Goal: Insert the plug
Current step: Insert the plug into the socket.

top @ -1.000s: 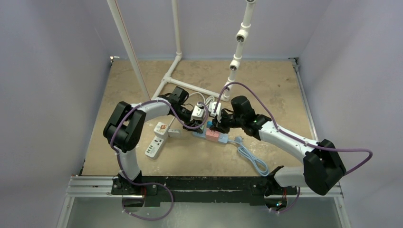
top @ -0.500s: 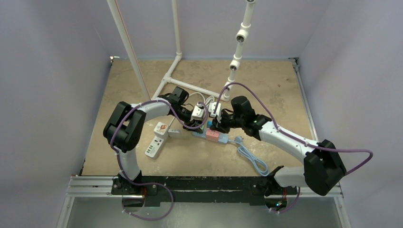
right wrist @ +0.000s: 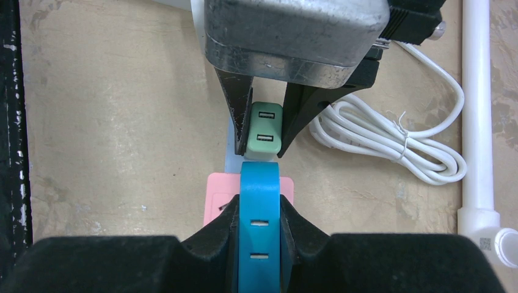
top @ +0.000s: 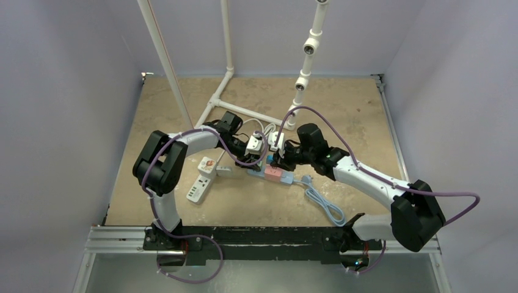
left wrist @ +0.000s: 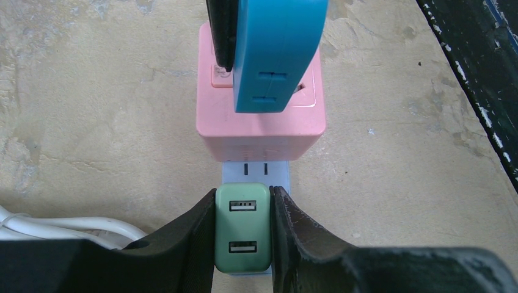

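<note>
**Both plugs gripped, scene unchanged**

Over the last second nothing visibly moved; both arms met at the same spot mid-table. The left gripper (left wrist: 243,194) was closed snugly on the green charger (left wrist: 242,235), which stood over the pale strip (left wrist: 255,171) just beside the pink socket block (left wrist: 261,125); whether it was seated could not be told. The right gripper (right wrist: 258,207) clamped the blue plug (right wrist: 259,235) atop the pink block. The two sets of fingers nearly touched. A white cord bundle (right wrist: 391,146) and white pipe (right wrist: 477,104) crowded one side; bare table (right wrist: 116,122) lay open on the other, up to the black rail (left wrist: 476,61).
</note>
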`<act>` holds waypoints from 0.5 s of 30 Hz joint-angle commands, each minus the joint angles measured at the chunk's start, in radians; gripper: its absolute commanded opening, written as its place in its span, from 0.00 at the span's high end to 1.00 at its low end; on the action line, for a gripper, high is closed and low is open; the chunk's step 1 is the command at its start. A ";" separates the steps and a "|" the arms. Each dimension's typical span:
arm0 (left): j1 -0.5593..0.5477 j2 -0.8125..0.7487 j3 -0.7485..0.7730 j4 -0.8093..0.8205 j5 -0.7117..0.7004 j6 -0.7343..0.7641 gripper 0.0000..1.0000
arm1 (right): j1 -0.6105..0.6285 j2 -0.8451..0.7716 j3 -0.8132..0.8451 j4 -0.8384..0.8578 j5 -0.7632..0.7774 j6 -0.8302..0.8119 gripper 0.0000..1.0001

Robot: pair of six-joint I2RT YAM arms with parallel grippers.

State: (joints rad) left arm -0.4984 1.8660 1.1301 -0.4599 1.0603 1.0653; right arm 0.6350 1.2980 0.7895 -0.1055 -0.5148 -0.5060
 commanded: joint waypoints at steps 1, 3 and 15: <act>-0.015 -0.017 -0.018 0.007 -0.002 -0.016 0.86 | 0.008 -0.026 -0.003 0.001 -0.012 -0.005 1.00; -0.015 -0.018 -0.017 0.011 -0.002 -0.021 0.87 | 0.010 -0.025 -0.004 0.000 -0.014 0.000 1.00; -0.015 -0.016 -0.015 0.021 -0.016 -0.041 0.92 | 0.033 -0.027 -0.023 -0.001 -0.006 0.021 1.00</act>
State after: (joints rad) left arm -0.4992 1.8660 1.1301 -0.4500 1.0546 1.0370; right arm 0.6571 1.2942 0.7830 -0.0971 -0.5148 -0.4999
